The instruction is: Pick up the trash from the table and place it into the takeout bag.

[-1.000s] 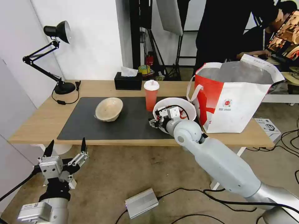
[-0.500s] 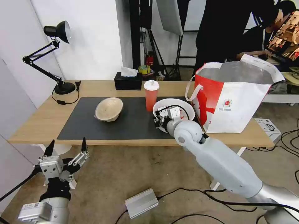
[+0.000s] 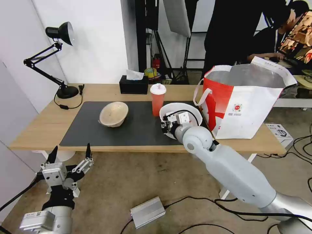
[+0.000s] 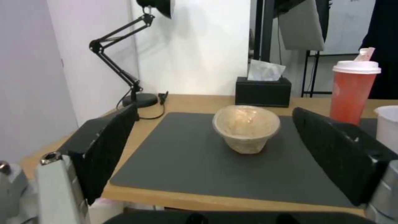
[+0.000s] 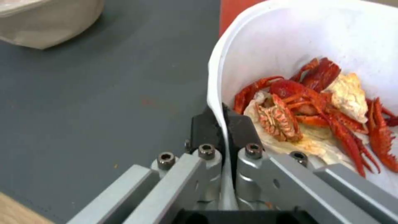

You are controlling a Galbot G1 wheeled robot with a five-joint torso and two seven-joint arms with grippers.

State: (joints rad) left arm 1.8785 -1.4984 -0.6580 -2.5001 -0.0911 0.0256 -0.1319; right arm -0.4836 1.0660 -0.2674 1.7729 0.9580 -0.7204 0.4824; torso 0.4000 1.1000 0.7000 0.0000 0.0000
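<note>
white bowl (image 3: 188, 109) raised slightly, rim in right end effector (image 5: 224, 124)

I count two bowls: one white bowl (image 3: 182, 110) of red scraps and one beige bowl (image 3: 113, 114). There is one red cup (image 3: 157, 99), one takeout bag (image 3: 247, 104), one tissue box (image 3: 133, 85), one desk lamp (image 3: 55, 58) and one table (image 3: 39, 126).

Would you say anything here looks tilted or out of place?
Yes: the white bowl is tipped up, its rim pinched by the right gripper, so the red scraps could slide out. The beige bowl sits flat on the mat.
</note>
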